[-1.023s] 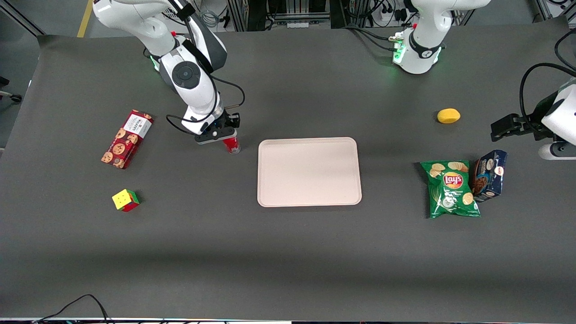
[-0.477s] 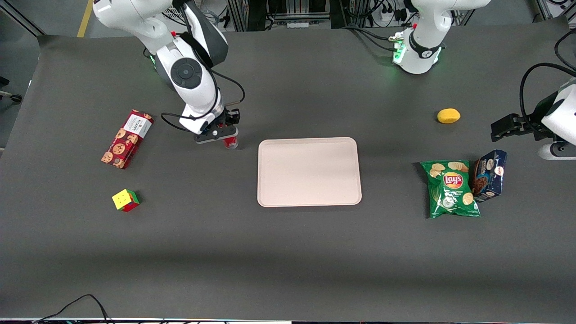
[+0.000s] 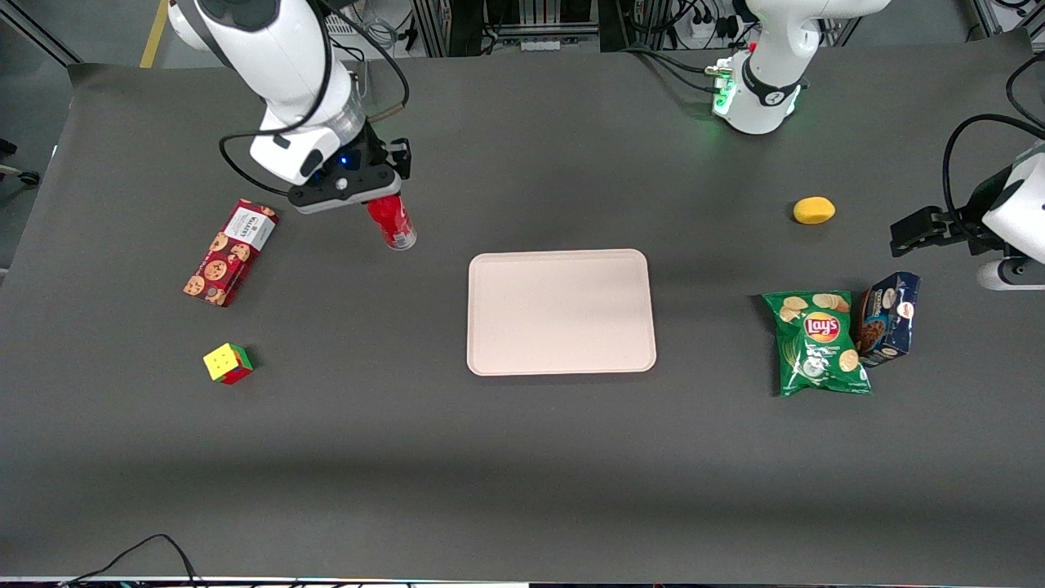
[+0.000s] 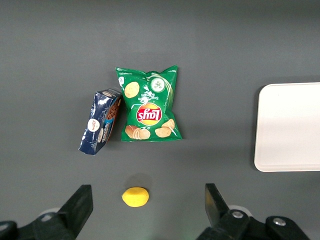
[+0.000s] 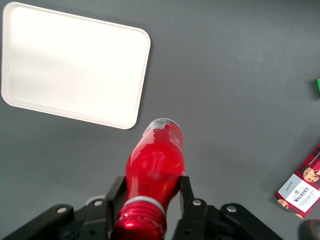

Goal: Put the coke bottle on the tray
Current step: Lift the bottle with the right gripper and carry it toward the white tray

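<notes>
My right gripper (image 3: 377,202) is shut on the neck of the coke bottle (image 3: 391,221), a slim red bottle with a silvery base, and holds it lifted clear of the table. In the right wrist view the bottle (image 5: 155,170) hangs between the two black fingers (image 5: 116,196) of the gripper (image 5: 150,196), base pointing down at the table. The pale pink tray (image 3: 561,311) lies flat mid-table, toward the parked arm's end from the bottle and a little nearer the front camera. The tray also shows in the right wrist view (image 5: 70,65) and in the left wrist view (image 4: 290,127).
A red cookie box (image 3: 230,251) and a colour cube (image 3: 228,363) lie toward the working arm's end. A green chips bag (image 3: 818,342), a blue box (image 3: 888,317) and a yellow lemon (image 3: 813,210) lie toward the parked arm's end.
The gripper has risen with the coke bottle, lifting it off the table, and the wrist has swung away from the front camera. The tray has not moved.
</notes>
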`<action>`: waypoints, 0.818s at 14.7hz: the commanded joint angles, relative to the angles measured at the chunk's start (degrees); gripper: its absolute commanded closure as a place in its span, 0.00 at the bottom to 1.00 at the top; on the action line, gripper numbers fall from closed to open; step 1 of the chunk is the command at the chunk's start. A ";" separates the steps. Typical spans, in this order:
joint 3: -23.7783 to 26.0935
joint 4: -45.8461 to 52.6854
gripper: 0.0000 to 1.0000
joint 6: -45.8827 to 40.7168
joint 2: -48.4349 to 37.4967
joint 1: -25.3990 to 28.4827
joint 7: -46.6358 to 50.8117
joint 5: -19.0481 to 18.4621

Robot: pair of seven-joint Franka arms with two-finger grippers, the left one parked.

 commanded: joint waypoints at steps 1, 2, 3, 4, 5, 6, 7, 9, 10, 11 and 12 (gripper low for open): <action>0.58 3.67 1.00 -0.89 2.46 0.35 0.04 1.90; 0.76 5.42 1.00 -0.89 3.68 0.61 1.96 3.82; 0.76 6.92 1.00 -0.89 4.91 1.13 4.24 4.88; 0.76 8.15 1.00 -0.63 6.23 2.36 5.57 4.98; 0.85 9.55 1.00 0.07 8.15 3.59 8.02 4.90; 1.81 11.22 1.00 1.20 10.52 3.86 11.26 4.72; 3.91 12.54 1.00 2.35 13.24 3.95 12.51 3.94; 4.54 12.47 1.00 7.17 17.12 3.95 12.53 1.48; 4.63 12.38 1.00 8.76 19.14 3.95 12.53 0.42; 4.63 12.29 1.00 10.78 20.99 3.95 12.35 -0.37; 4.63 12.21 1.00 12.45 22.48 3.95 11.91 -1.42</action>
